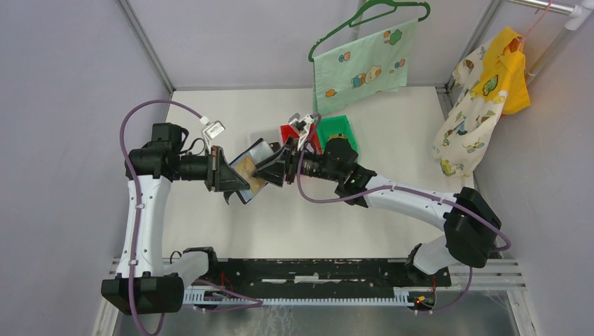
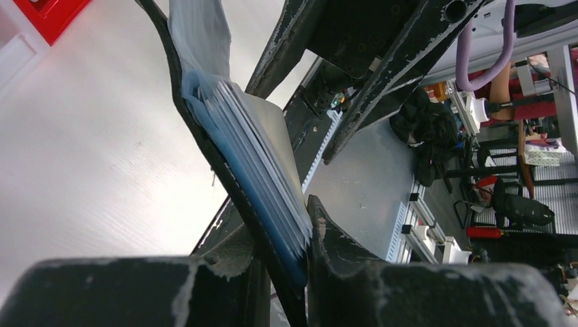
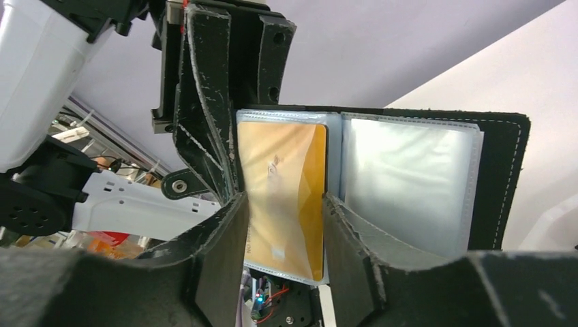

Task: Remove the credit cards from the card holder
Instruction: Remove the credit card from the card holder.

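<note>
**Operator:** Report the work surface and the arms.

**Technician:** The white table [image 1: 336, 217] fills the cell floor. The left arm [image 1: 143, 210] reaches in from the left side and the right arm [image 1: 413, 196] from the right. Their wrists meet above the middle of the table.

**Operator:** Background items?

**Technician:** A printed green cloth on a green hanger [image 1: 361, 70] hangs at the rear. A yellow garment [image 1: 508, 77] hangs at the right rear. A green bin [image 1: 336, 129] and a red bin [image 1: 288, 131] sit side by side on the table behind the right wrist.

**Operator:** Location of the card holder?

**Technician:** The card holder [image 1: 258, 151] is off the table, held in the air between the two wrists. It is spread open, with the black cover [image 3: 501, 170] outward and the clear sleeves [image 3: 409, 177] facing the right wrist camera.

**Operator:** Claw states?

**Technician:** The left gripper [image 2: 286, 238] is clenched on one edge of the holder, pinching the cover and the sleeve stack together. The right gripper [image 3: 284, 204] is released: its jaws stand apart at the open face, with nothing clamped between them.

**Operator:** Cards?

**Technician:** One tan-gold card [image 3: 283, 170] sits inside the sleeve next to the left gripper and shows in the gap between the right fingers. The neighbouring sleeve looks whitish; its contents cannot be determined.
</note>
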Controlling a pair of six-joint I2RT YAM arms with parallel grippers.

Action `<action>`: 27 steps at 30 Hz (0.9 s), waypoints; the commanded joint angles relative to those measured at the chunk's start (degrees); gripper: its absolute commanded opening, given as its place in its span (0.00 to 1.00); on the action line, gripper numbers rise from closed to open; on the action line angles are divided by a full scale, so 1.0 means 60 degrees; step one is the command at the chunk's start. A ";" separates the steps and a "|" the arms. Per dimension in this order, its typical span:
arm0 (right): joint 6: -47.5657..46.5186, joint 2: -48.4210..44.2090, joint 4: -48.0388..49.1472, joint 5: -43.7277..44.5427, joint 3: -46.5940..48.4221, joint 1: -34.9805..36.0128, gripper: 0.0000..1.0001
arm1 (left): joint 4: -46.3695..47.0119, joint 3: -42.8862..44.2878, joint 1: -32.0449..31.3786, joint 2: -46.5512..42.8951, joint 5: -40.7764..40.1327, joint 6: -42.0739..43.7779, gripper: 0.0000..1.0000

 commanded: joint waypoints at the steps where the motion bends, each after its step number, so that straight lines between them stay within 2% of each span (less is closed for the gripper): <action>1: 0.0157 0.0010 -0.0658 -0.0728 -0.0374 -0.0078 0.52 | 0.0562 0.0740 -0.0245 -0.0333 0.2802 0.0376 0.02; 9: 0.0907 -0.0248 0.0487 -0.1653 -0.0916 -0.0360 0.55 | 0.0556 0.0747 -0.0244 -0.0320 0.3005 0.0404 0.02; 12: 0.1697 -0.0225 0.1847 -0.2149 -0.1093 -0.0369 0.45 | 0.0536 0.0768 -0.0244 -0.0324 0.2921 0.0439 0.02; 15: 0.2166 -0.0255 0.2622 -0.2403 -0.1144 -0.0364 0.37 | 0.0608 0.0826 -0.0244 -0.0282 0.2226 0.0441 0.02; 22: 0.2109 -0.0172 0.2580 -0.2392 -0.0822 -0.0267 0.29 | 0.1703 0.0299 -0.0245 -0.0469 0.0756 -0.0507 0.02; 27: 0.1358 0.0053 0.1494 -0.2211 -0.0075 0.0019 0.28 | 0.2041 0.0183 -0.0245 -0.0657 0.0717 -0.0705 0.02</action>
